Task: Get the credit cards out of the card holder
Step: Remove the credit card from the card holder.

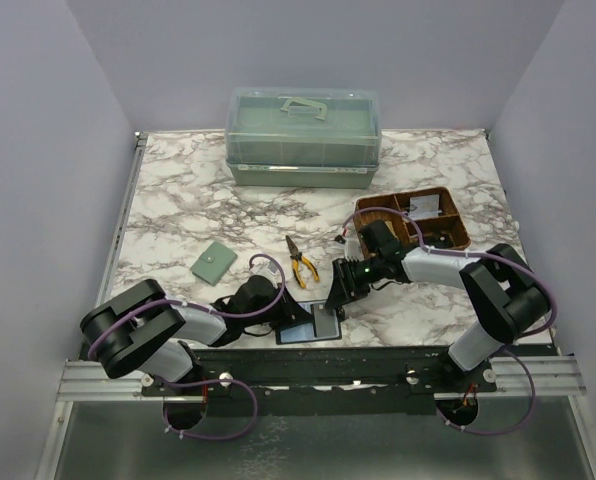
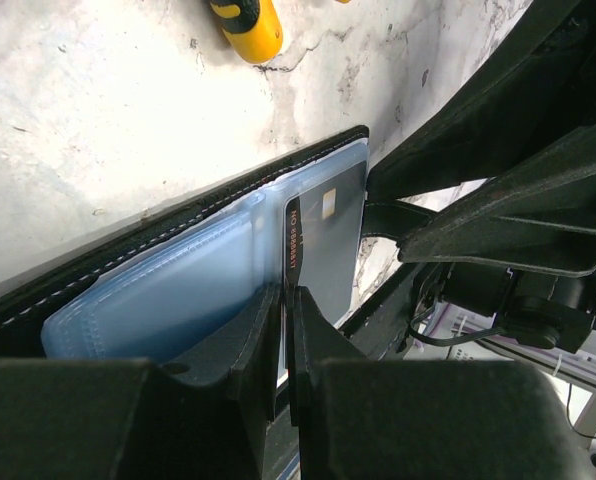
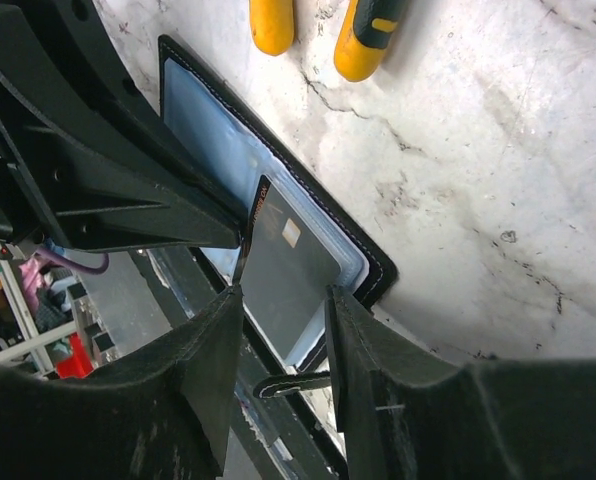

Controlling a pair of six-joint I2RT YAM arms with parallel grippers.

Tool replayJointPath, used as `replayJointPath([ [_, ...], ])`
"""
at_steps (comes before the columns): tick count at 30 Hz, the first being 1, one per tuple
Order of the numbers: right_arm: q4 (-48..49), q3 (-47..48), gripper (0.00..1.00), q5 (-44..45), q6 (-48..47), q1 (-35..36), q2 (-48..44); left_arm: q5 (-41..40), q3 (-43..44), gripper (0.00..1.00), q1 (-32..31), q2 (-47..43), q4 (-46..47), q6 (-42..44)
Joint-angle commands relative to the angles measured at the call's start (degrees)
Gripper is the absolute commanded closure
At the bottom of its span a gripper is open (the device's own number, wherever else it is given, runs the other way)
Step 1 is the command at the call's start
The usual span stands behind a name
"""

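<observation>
**Q:** Card holder (image 1: 313, 325): where is it found?

**A:** It is laid open, blue-grey lining up, at the near edge of the marbled tabletop (image 1: 178, 210).

**Q:** What else is carried there?

**A:** A green lidded box (image 1: 303, 135) is set at the far edge and a brown tray (image 1: 462, 228) at the right. A green wallet (image 1: 213, 263) is seen to the left, and yellow-handled pliers (image 1: 300, 265) just beyond the holder.

**Q:** How are the arms set?

**A:** The left end effector (image 2: 283, 300) is closed on the edge of a grey card (image 2: 328, 240) near the holder's fold. The right end effector (image 3: 284, 292) is seen open, its fingers spread above that card, with nothing gripped.
</observation>
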Motion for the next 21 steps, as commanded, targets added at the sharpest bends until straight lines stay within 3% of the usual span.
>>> replayJointPath([
  [1,-0.75,1.19,0.56,1.68,-0.62,0.47,1.09,-3.34,-0.30,0.85,-0.12,1.64,-3.86,1.45],
  [8,-0.78,0.77,0.54,9.86,-2.17,0.47,-0.95,-3.60,-0.61,0.85,-0.08,1.54,-3.88,1.28],
  [21,0.41,0.99,0.57,-3.19,-0.32,0.84,0.63,-3.25,-0.21,0.85,-0.07,1.76,-3.80,1.63],
])
